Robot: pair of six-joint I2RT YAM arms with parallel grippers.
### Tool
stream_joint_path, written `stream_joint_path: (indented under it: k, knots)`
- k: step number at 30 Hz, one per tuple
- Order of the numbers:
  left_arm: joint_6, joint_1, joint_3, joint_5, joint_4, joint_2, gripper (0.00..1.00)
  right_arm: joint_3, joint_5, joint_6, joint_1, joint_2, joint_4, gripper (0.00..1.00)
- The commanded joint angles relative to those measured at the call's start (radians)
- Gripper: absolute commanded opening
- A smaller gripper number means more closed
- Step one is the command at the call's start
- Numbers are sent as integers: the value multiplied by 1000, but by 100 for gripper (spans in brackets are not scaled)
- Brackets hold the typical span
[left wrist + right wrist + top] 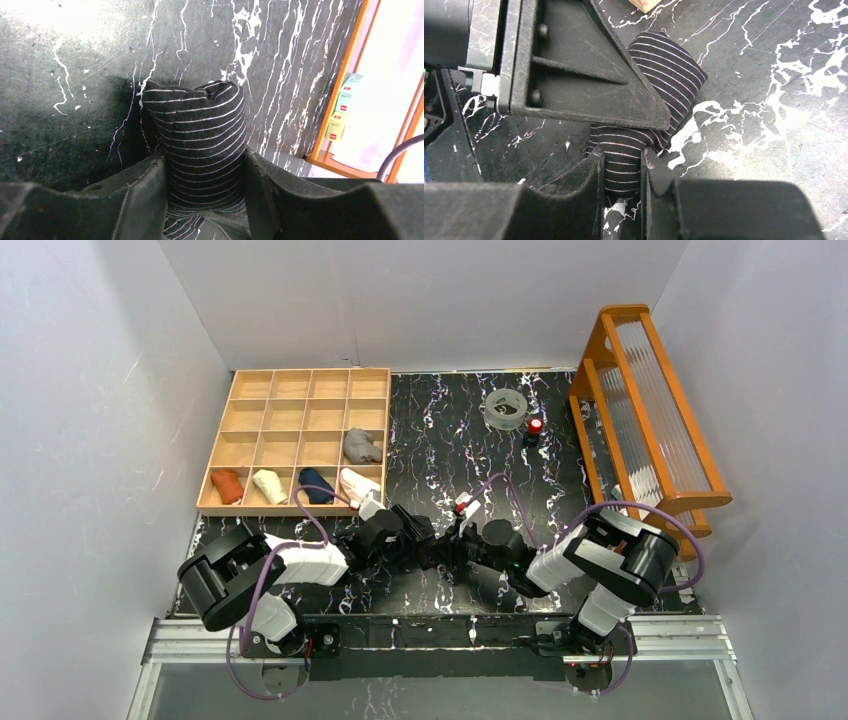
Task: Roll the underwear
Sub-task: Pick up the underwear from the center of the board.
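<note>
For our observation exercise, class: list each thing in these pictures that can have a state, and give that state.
Striped underwear: rolled up, gripped by both arms.
Left jaws: closed on the roll's sides.
Right jaws: pinching the striped cloth.
Wooden tray: five cells hold rolled cloths.
Tape ring: lying flat.

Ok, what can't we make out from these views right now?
- Left wrist: the near end of the underwear roll runs off the bottom edge, between the fingers of the left gripper.
- Right wrist: the left finger covers the roll's middle, and the right gripper hides its end.
- Top view: both grippers meet over the roll, hiding it. The bundles in the tray are too small to identify.
</note>
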Motion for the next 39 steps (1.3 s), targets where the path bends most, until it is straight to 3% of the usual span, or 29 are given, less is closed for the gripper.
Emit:
stream_joint_path:
  k: [1,5,7,9,11,13,14,17,19,22,26,29,39]
  knots:
    - [129,-15,-25,-3,-291,123,47,-22,-65,-53,76,24,-168,17]
    - [151,-15,-14,-3,-295,143,35,-29,-33,-76,98,8,-163,18]
    - [162,-15,-9,-7,-300,146,27,-34,-32,-87,108,-4,-161,24]
    - [167,-15,-12,-5,-283,139,16,-43,-46,-94,111,-21,-155,38]
    - [176,-15,-14,-3,-262,124,1,-54,-60,-90,111,-46,-143,45]
    - [193,-13,-2,-7,-254,95,0,-63,-79,-88,111,-96,-149,56]
    - [207,-9,7,-7,-258,81,0,-76,-93,-82,111,-131,-155,66]
    - [272,39,56,4,-288,-31,0,-136,-46,-95,111,-348,-236,84]
    - [378,114,116,70,-327,-116,0,-105,75,-125,109,-449,-415,84]
    - [453,191,206,162,-386,-177,0,-123,217,-76,101,-506,-453,83]
    - [494,278,325,273,-439,-208,0,-76,200,-76,101,-490,-514,82]
    - [538,456,413,357,-479,-202,0,-63,192,-63,101,-463,-497,82]
    - [585,827,565,501,-443,-40,0,2,163,-55,101,-398,-532,81]
